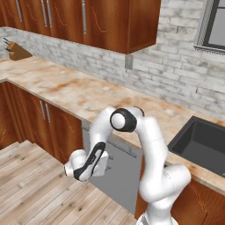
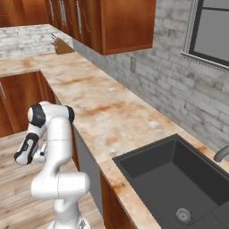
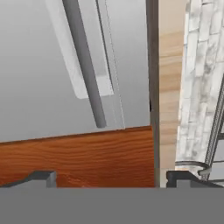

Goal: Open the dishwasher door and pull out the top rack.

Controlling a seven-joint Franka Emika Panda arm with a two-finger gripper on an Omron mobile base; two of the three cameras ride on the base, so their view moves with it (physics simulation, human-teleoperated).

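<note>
Nothing was done yet: the dishwasher door [image 3: 39,70] stood shut under the surface [image 1: 83,94], my fingers [image 3: 109,177] spread wide, empty, just short of its bar handle [image 3: 85,65]. Rack unseen.

the robot's arm covers much of the dishwasher door [image 1: 121,176] in the left base view, hiding most of its bar handle [image 3: 85,65], which the hand view cuts off at the top edge. the sink basin [image 1: 200,145] runs off the right edge there. the faucet [image 2: 222,153] is cut off by the right edge of the right base view. the knife block [image 1: 16,51] is too small to tell details.
</note>
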